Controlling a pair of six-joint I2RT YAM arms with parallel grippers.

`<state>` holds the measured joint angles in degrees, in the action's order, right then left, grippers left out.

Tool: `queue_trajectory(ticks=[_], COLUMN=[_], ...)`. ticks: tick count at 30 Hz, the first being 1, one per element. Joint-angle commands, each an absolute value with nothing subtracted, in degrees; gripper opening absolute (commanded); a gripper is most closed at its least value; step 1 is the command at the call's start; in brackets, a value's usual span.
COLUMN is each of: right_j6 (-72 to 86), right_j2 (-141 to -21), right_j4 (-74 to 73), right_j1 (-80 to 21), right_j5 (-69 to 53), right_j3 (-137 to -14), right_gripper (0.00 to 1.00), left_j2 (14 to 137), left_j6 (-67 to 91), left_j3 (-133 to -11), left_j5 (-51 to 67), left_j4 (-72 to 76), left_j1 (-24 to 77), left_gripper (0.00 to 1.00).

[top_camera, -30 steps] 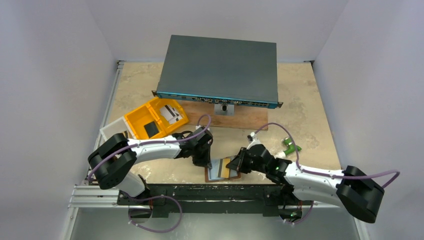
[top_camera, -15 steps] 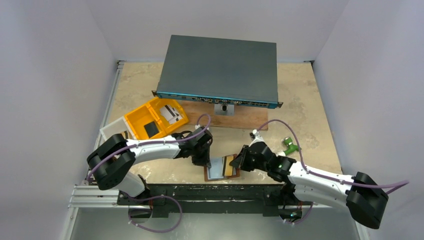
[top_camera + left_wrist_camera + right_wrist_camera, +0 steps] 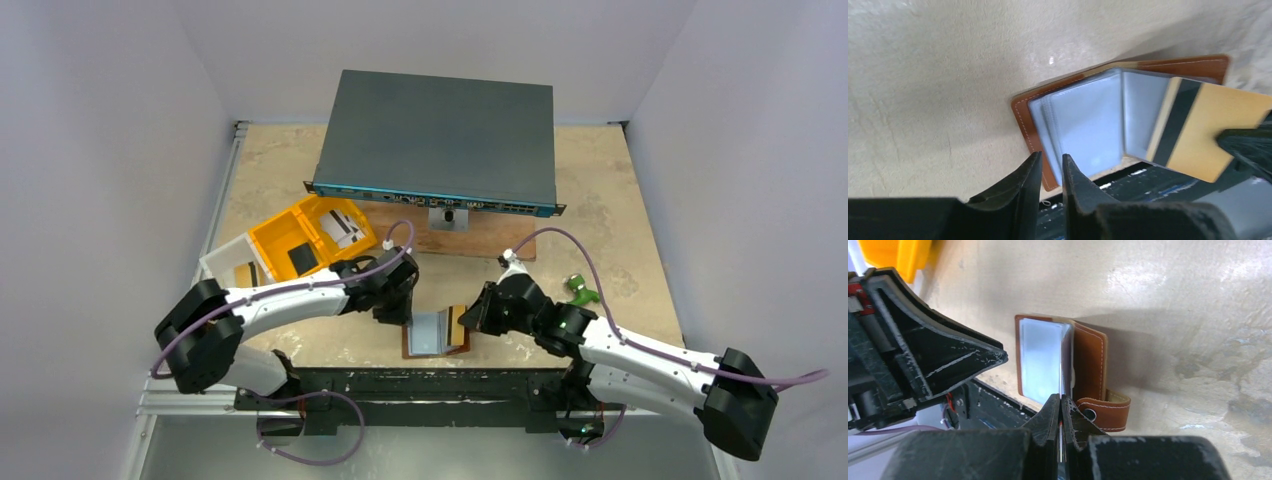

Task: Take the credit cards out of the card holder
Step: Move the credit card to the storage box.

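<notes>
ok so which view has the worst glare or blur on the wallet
Right wrist view: the wallet has clear pockets glaring almost white, and it throws a soft shadow on the table; left wrist view: the left claw is a dark blur up close, the wallet slightly soft; top view: even light, no glare there.

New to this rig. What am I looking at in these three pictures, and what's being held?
Two small robot arms are bolted to the near edge of a table, and each ends in a two-finger gripper. One picture looks down from above. The other two come from a camera on each wrist. On the table lie an open brown card holder, a yellow tray and a grey network switch. The right gripper pinches a gold credit card with a black stripe. The left gripper hangs over the card holder's corner, jaws slightly apart, holding nothing.
</notes>
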<state>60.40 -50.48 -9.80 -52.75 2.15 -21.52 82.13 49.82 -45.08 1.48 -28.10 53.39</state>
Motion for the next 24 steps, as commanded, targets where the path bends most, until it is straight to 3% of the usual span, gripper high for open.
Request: queue_trajectory(ticks=[1, 9, 24], right_j6=[59.5, 59.2, 62.8], right_j2=[-49.9, -50.7, -54.7], right_j4=[-9.1, -7.0, 9.6], right_j1=[-52.5, -52.0, -49.3], right_j5=[2.1, 0.3, -13.4], right_j3=[-25.0, -26.8, -32.5], right_gripper=[0.0, 0.0, 0.0], left_j2=[75.5, 67.3, 49.2], left_j6=[46.8, 43.9, 40.6], left_j3=[-49.2, -46.6, -38.4], left_j5=[-0.6, 5.6, 33.7], left_j4=[-32.3, -32.1, -23.2], left_j1=[52.8, 49.8, 33.1], left_gripper=[0.26, 0.45, 0.54])
